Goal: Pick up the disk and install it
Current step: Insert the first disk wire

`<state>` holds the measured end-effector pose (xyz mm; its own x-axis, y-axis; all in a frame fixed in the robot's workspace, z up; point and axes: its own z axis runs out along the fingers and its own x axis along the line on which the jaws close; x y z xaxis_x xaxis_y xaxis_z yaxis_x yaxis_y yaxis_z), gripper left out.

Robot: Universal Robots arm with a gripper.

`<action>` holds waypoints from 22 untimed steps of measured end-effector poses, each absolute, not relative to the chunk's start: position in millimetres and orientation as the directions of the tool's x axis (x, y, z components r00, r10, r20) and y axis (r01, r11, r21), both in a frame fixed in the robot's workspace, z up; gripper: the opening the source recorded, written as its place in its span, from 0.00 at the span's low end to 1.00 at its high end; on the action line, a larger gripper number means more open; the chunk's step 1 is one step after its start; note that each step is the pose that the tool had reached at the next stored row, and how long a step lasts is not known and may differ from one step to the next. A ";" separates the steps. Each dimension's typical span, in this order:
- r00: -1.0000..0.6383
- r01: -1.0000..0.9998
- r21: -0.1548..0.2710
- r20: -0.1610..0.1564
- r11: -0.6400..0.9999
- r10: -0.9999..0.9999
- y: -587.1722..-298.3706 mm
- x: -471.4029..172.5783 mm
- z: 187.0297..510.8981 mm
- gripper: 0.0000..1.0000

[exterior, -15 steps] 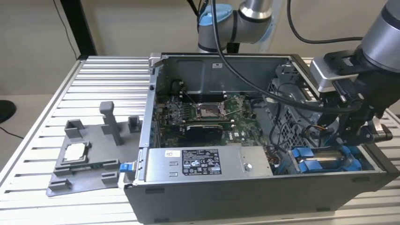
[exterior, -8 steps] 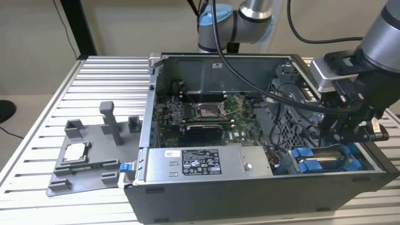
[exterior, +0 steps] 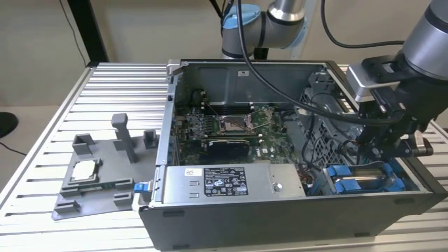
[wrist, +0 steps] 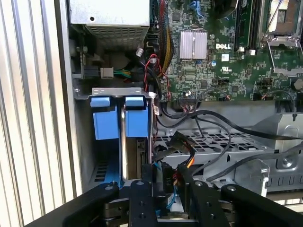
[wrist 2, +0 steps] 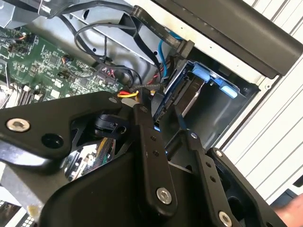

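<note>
You are mid-install: the disk [exterior: 362, 176] sits in the drive bay [wrist: 116, 91] just beneath the claw [wrist: 165, 172], whose grip I cannot tell; seating likely needs 1 straight push.

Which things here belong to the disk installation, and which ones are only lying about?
Job: silver-grey metal disk in blue plastic frame; black gripper; dark grey computer case.
Lying about: small square silver CPU chip; long grey power-supply box; grey plastic tray.

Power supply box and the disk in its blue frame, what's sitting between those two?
A tangle of loose wires, some red, lies in the gap between the power supply box and the disk, seen in the exterior view.
</note>
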<state>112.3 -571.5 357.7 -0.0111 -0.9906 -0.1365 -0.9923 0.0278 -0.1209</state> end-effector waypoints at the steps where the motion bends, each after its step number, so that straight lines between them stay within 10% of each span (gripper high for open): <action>1: -0.011 -0.992 -0.121 -0.137 0.028 -0.991 -571.2 112.3 357.7 0.00; 22: -0.017 -0.994 -0.104 -0.097 0.027 -0.995 -570.6 121.0 357.8 0.00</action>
<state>121.0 -570.6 357.8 -0.0166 -0.9952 -0.0965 -0.9942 0.0267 -0.1039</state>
